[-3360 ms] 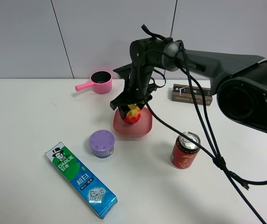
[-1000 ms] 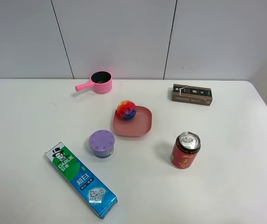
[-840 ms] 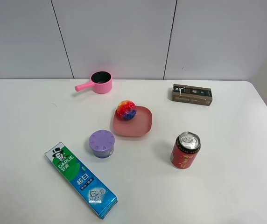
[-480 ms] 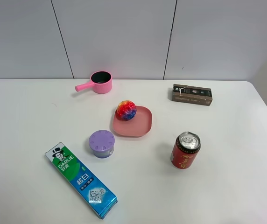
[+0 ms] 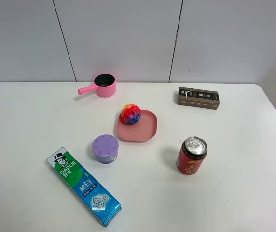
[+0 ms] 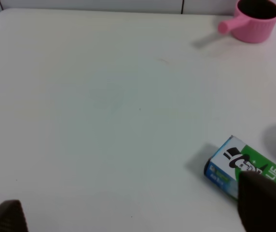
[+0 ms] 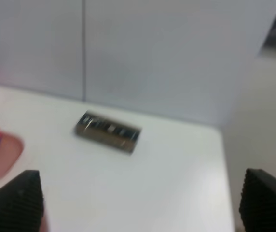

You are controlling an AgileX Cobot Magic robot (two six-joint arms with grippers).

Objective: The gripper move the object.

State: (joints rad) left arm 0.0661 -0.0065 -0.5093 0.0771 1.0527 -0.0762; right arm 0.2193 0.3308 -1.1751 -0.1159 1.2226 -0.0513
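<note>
Resting on the back-left corner of the pink plate [image 5: 140, 129], the ball [image 5: 130, 114] sits free, with no arm over the table [image 5: 27, 121] in the high view. A purple jar [image 5: 105, 148] stands just beside the plate in front, a red can [image 5: 191, 155] to the right, a toothpaste box [image 5: 83, 186] near the front edge. A pink pot [image 5: 102, 85] and brown box [image 5: 198, 97] lie behind. Both wrist views show dark fingertips [image 6: 266, 203] [image 7: 17, 199] at opposite corners, spread wide, holding nothing.
</note>
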